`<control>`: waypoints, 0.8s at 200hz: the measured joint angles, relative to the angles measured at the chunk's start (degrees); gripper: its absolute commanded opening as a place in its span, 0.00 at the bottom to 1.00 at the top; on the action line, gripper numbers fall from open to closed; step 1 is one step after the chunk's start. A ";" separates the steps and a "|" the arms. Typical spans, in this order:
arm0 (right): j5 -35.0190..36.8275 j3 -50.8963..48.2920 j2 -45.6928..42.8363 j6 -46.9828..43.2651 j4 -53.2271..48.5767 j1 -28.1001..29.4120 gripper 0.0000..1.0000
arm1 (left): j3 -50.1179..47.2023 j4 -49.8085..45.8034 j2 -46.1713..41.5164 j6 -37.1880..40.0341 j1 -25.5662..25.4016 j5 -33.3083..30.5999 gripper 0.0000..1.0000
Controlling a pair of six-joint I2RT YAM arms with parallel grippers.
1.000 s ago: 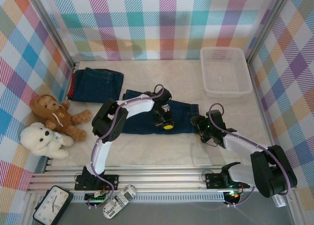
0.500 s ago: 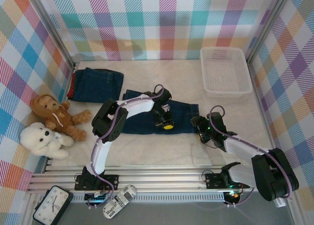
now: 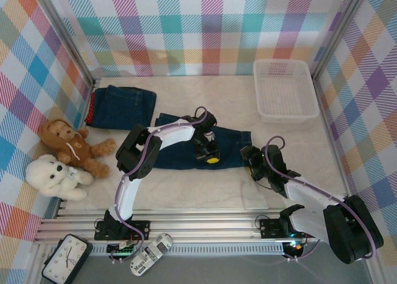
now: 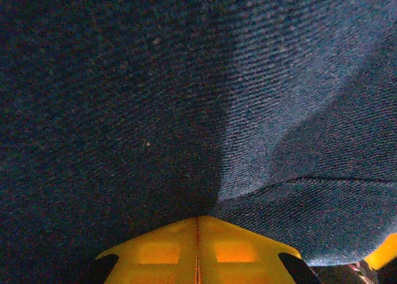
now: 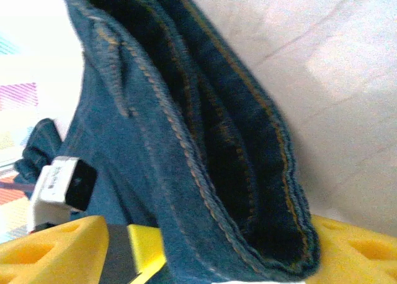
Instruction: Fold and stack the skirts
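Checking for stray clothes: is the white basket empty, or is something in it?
Empty. The white basket shows a bare mesh floor; the denim skirt lies on the table, outside it.

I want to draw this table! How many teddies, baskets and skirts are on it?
Teddies: 2, brown teddy and white teddy
Baskets: 1, white basket
Skirts showing: 3, middle blue skirt, back blue skirt, red skirt under it
Total: 6

Coarse, matt denim skirt (image 5: pixel 155 141) with orange stitching lies between the right gripper's (image 5: pixel 211 254) smooth yellow plastic fingers (image 5: pixel 56 244).
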 measured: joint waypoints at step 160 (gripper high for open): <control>1.88 -0.72 5.20 -0.31 7.23 0.15 0.00 | 11.93 -6.56 1.95 4.57 -4.22 1.40 0.29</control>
